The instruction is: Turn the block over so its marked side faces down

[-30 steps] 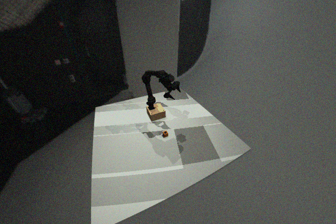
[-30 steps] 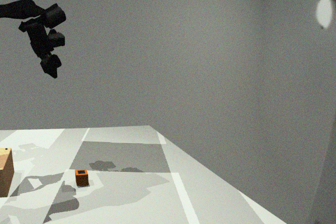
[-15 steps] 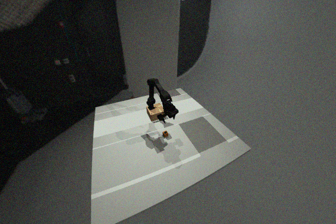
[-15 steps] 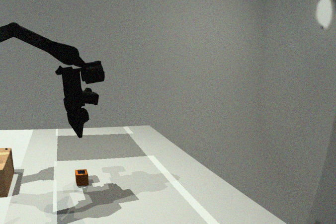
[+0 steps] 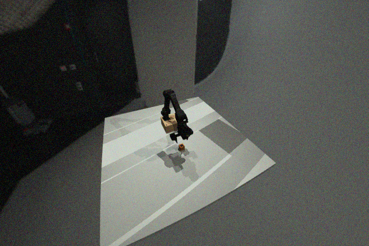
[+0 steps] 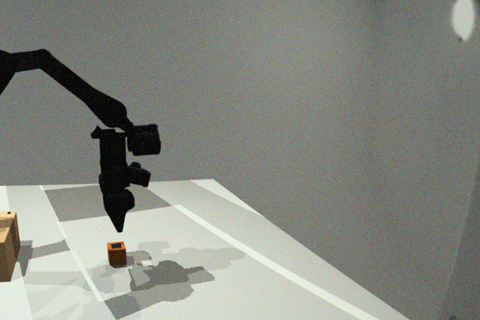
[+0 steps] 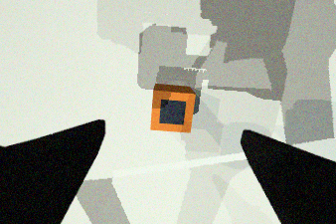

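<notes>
The orange block (image 5: 181, 148) (image 6: 117, 257) (image 7: 189, 115) rests on the table (image 5: 134, 207) (image 6: 252, 300). Its marked side, with a dark square (image 6: 116, 245) (image 7: 172, 112), faces up. My gripper (image 5: 182, 141) (image 6: 119, 230) (image 7: 175, 131) is open and empty, pointing down a little above the block. In the wrist view the block shows between the two fingertips, slightly left of and above the midpoint. A gap shows between the fingertips and the block's top in the exterior view. The block's underside is hidden.
A wooden box (image 5: 169, 127) (image 6: 6, 255) stands under the arm's base, behind the block in the top view and at the left edge in the exterior view. Shadows of the arm fall around the block.
</notes>
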